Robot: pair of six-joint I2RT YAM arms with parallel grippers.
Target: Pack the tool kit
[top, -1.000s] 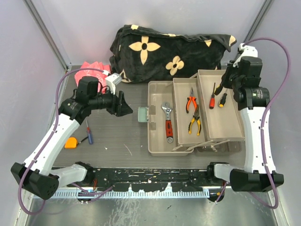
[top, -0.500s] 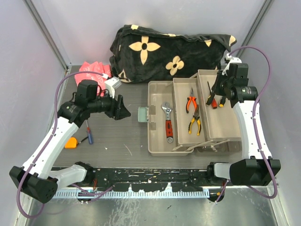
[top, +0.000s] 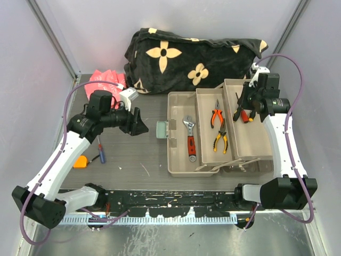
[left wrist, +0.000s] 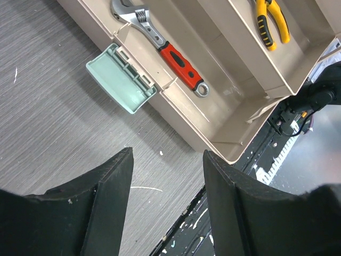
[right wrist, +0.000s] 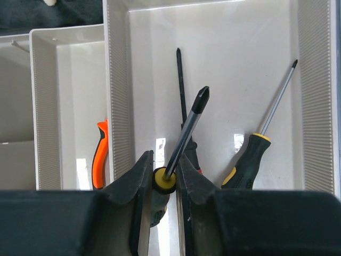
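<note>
My right pincer (right wrist: 164, 168) is clenched on the held screwdriver (right wrist: 189, 124). I grip it at the yellow ring where the metal rod meets the handle. I hold it over the right tray (right wrist: 240, 58) of the open toolbox (top: 176, 112), and its tip tilts toward the far end of the tray.

Two more tools lie in that tray right under mine. The dark screwdriver (right wrist: 179, 80) lies just behind my rod, so the two look crossed. The yellow-and-black screwdriver (right wrist: 250, 160) lies to the right, apart from mine.

In the middle tray (top: 205, 104) are the orange pliers (top: 216, 116) and the yellow pliers (top: 220, 140), one after the other. The wrench (left wrist: 170, 50) with its red handle lies in the deep part of the box on the left. A pale green latch (left wrist: 120, 77) sticks out from the box's left side.

My left pincer (left wrist: 168, 197) is spread apart and holds nothing. It hangs over the dark table (left wrist: 53, 117), near that latch.

The blue screwdriver (top: 100, 152) and the orange tape measure (top: 80, 162) lie on the table, well apart from the box. My left arm covers part of the tape measure.

The black flower blanket (top: 192, 56) sits just behind the box. A crumpled pink thing (top: 105, 79) lies at the far left.
</note>
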